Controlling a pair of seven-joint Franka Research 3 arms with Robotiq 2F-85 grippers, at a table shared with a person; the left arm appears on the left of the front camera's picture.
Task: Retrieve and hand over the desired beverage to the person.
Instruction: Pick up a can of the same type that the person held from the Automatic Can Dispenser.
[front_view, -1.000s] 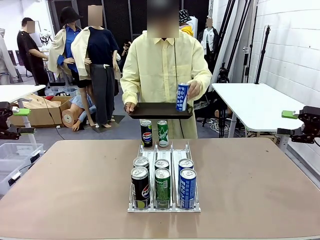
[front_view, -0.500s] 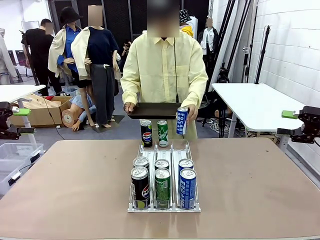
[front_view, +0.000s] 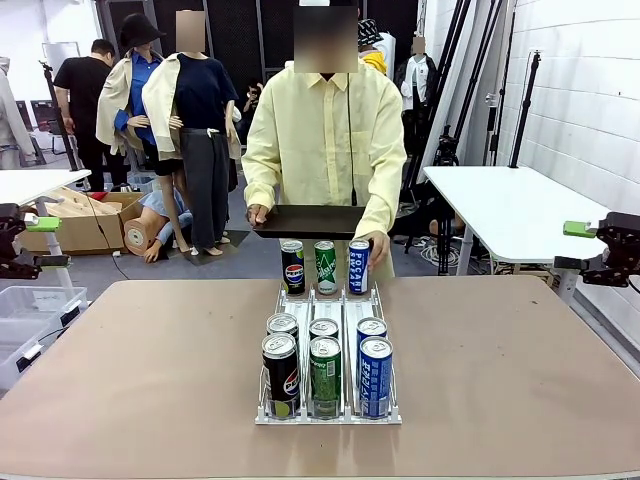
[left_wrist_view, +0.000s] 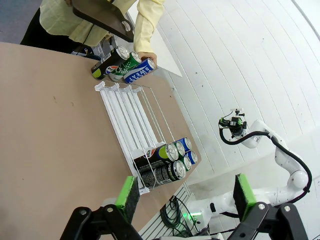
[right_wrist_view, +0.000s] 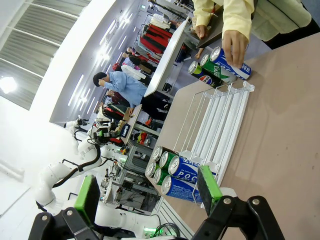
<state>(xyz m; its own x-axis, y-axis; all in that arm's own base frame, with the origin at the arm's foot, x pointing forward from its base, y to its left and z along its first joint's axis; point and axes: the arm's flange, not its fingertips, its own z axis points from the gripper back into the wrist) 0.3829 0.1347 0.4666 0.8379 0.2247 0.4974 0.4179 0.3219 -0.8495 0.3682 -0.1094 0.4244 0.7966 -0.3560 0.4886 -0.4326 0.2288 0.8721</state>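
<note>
Holding both pincers released: my left gripper (left_wrist_view: 185, 194) and right gripper (right_wrist_view: 149, 192) stand with jaws wide and empty, parked off the two sides of the table (front_view: 500, 360). Since a second ago the person (front_view: 325, 140) has brought the blue can (front_view: 358, 266) down from beside the black tray (front_view: 305, 220) and stood it at the far end of the right lane of the rack (front_view: 330, 303), hand (front_view: 378, 243) on it. I judge no drink is requested yet. The nearest blue can (front_view: 375, 375) stands at the rack's front, well apart from either gripper.
</note>
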